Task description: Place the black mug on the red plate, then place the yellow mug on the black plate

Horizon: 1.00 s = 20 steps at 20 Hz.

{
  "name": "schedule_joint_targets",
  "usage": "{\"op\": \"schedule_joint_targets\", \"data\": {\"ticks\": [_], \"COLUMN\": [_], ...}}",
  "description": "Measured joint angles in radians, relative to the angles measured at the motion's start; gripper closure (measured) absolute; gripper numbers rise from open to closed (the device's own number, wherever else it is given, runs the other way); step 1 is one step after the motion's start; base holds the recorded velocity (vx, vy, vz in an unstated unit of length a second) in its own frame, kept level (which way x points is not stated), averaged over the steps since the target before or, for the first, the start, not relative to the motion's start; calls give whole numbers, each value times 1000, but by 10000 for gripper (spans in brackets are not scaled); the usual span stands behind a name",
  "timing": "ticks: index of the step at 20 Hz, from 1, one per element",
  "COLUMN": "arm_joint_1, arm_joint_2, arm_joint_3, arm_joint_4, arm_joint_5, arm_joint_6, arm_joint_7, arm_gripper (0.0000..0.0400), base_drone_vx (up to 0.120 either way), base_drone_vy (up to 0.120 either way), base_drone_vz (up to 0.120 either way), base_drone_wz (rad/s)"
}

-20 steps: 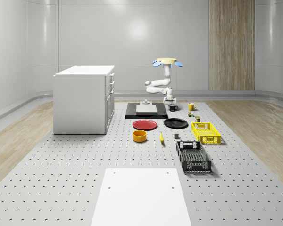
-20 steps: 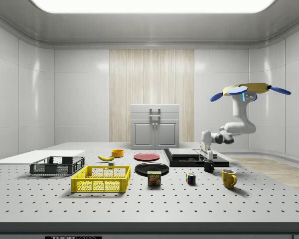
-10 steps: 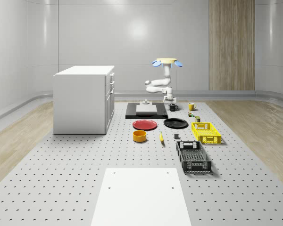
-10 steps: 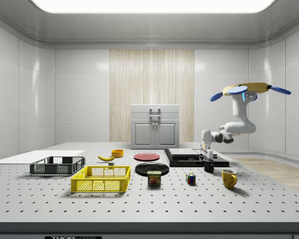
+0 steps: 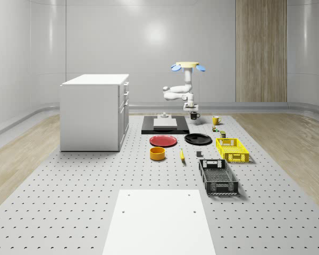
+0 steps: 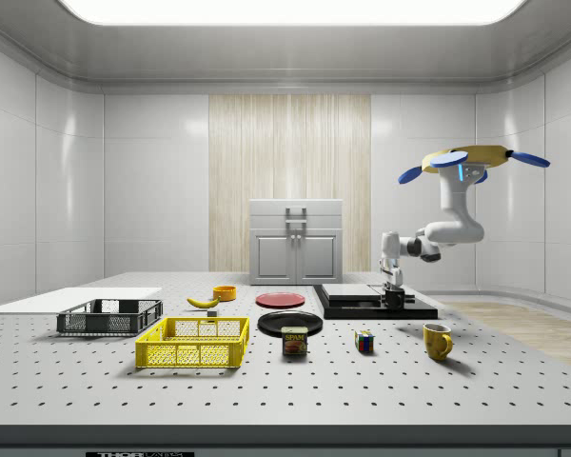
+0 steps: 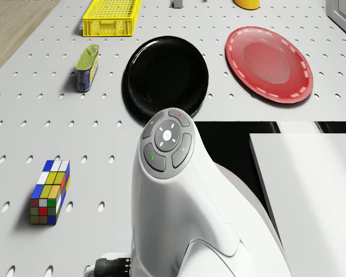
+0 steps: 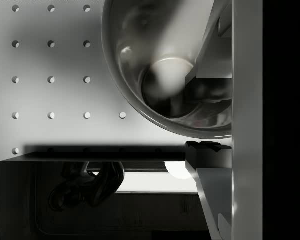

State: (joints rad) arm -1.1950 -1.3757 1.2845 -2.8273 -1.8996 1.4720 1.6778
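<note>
The black mug (image 5: pixel 194 115) hangs a little above the table beside the black slab, and my gripper (image 5: pixel 193 111) is shut on its rim. In the side view the mug (image 6: pixel 394 298) hangs under the gripper (image 6: pixel 394 286). The wrist view looks into the mug (image 8: pixel 160 75), with one finger (image 8: pixel 212 187) outside its wall. The drone (image 5: pixel 187 66) hovers over the table's far end, behind the slab. The red plate (image 5: pixel 164 140) and black plate (image 5: pixel 198 139) lie side by side nearer the front. The yellow mug (image 5: pixel 216 120) stands upright to the whole-scene view's right of the held mug.
A black slab (image 5: pixel 149 129) carrying a white block (image 5: pixel 165 122) lies beside the gripper. A white cabinet (image 5: pixel 94 111) stands at the whole-scene view's left. A Rubik's cube (image 7: pixel 49 191), a can (image 7: pixel 87 68), a yellow crate (image 5: pixel 232 149), a black crate (image 5: pixel 218 177), an orange bowl (image 5: pixel 157 153) and a banana (image 5: pixel 182 155) lie around the plates.
The black mug has left the table and risen with the gripper shut on it. The drone and arm have climbed slightly and drawn toward the slab.
</note>
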Motion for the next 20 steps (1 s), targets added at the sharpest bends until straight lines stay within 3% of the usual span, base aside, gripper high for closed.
{"op": "schedule_joint_targets", "data": {"ticks": [3,20], "arm_joint_1": [-2,-14], "arm_joint_2": [-7,-43], "arm_joint_3": [5,15], "arm_joint_4": [0,1], "arm_joint_5": [7,27], "arm_joint_6": [5,37], "arm_joint_7": [2,12], "arm_gripper": [290,290], "base_drone_vx": [120,120], "base_drone_vy": [-120,-120], "base_drone_vz": [120,0], "base_drone_wz": [0,0]}}
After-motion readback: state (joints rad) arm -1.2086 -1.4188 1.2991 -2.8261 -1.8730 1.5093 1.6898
